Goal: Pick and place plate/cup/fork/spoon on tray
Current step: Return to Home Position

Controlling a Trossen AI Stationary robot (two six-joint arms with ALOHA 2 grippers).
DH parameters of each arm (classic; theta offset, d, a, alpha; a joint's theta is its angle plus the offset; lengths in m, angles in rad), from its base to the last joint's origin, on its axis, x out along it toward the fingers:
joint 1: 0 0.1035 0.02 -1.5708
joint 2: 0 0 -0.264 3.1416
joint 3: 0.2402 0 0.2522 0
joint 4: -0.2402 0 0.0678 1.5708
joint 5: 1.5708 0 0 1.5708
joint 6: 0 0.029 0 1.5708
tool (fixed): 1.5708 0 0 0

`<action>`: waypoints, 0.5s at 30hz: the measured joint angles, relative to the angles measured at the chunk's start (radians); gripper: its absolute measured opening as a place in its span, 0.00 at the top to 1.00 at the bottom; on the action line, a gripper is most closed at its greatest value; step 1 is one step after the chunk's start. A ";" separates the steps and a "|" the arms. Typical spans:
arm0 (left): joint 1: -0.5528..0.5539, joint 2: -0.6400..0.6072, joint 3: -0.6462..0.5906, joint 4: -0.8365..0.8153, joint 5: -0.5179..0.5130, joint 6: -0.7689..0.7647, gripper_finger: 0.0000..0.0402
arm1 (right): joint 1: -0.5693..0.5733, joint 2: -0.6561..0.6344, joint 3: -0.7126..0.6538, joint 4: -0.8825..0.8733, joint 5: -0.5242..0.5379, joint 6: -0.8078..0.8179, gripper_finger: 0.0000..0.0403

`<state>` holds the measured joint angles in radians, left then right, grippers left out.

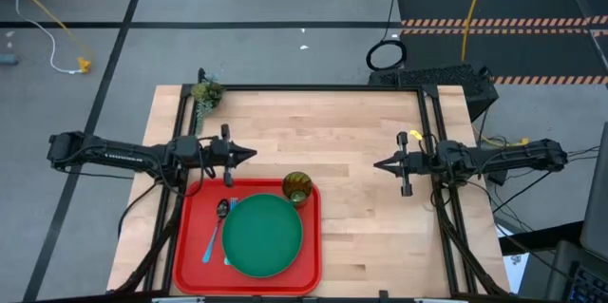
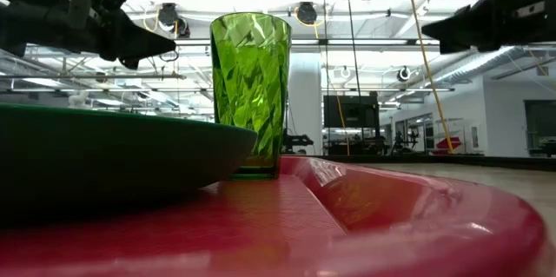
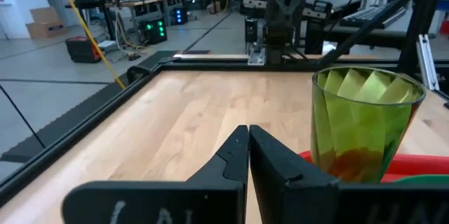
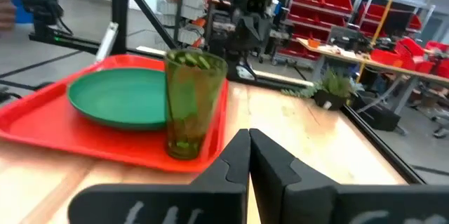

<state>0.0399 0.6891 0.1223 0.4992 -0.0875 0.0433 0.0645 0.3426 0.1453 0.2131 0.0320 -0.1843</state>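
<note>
Big red rectangular plastic tray (image 1: 190, 236) sits at the table's near left. Round dark-green plate (image 1: 263, 236) on it, olive-green translucent tumbler (image 1: 297, 188) upright at its far right corner, blue-handled spoon (image 1: 218, 227) left of the plate. My left gripper (image 1: 249, 154) and right gripper (image 1: 377, 164) hover empty, jaws pressed together.

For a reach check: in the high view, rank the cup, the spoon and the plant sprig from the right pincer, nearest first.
From the right pincer:
1. The cup, on the tray's near corner.
2. The spoon, on the tray's far side.
3. The plant sprig, at the table's far back corner.
</note>
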 joint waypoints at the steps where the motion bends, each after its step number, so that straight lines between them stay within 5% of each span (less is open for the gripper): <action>1: 0.000 0.000 0.000 0.000 0.000 0.000 0.95 | -0.007 -0.005 -0.009 0.000 0.000 0.000 1.00; 15: 0.000 0.000 0.000 0.003 -0.018 -0.031 0.94 | -0.046 -0.048 -0.033 -0.008 -0.062 0.024 1.00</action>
<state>0.0399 0.6895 0.1223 0.5026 -0.1059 0.0123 0.0182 0.2950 0.1120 0.2046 -0.0299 -0.1607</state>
